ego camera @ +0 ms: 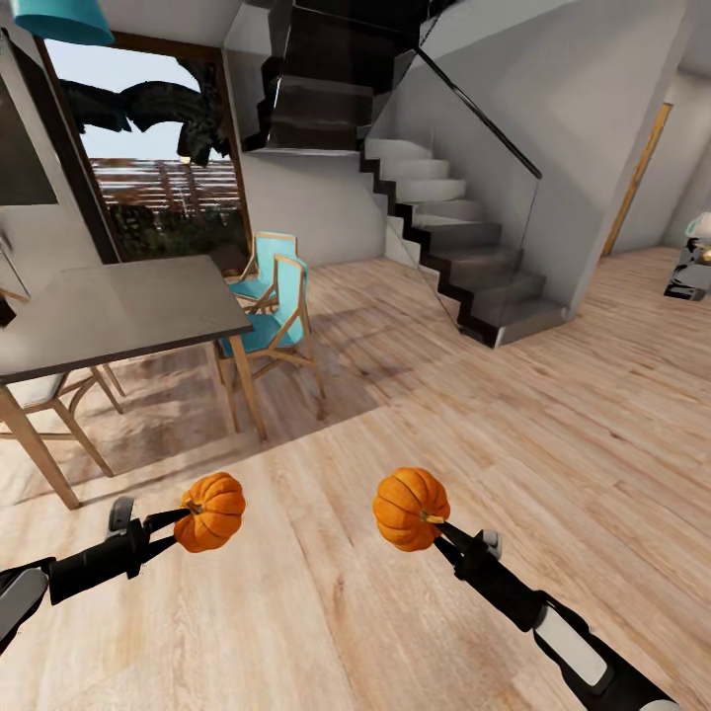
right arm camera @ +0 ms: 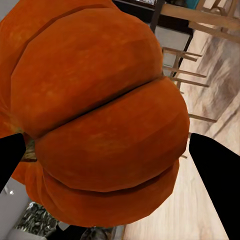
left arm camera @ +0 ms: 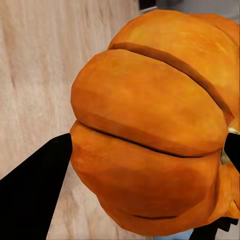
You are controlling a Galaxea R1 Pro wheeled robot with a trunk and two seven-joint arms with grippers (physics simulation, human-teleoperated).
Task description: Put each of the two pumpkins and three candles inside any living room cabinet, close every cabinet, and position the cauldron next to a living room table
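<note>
I hold two orange ribbed pumpkins above the wood floor. One pumpkin [ego camera: 210,511] hangs at the lower left in the head view, with my left gripper [ego camera: 178,521] shut on it. The other pumpkin [ego camera: 411,508] is at lower centre, and my right gripper [ego camera: 433,523] is shut on it. Up close, the left pumpkin [left arm camera: 150,120] sits between black fingers [left arm camera: 35,185]. The right pumpkin [right arm camera: 95,110] is likewise clamped between dark fingers [right arm camera: 215,175]. The candles, cabinet, cauldron and low glass table are out of view.
A grey dining table [ego camera: 109,311] on wooden legs stands at the left, with teal chairs [ego camera: 272,311] beside it. A staircase [ego camera: 464,247] with a glass rail rises ahead. Open wood floor [ego camera: 553,425] stretches to the right, toward a doorway [ego camera: 637,178].
</note>
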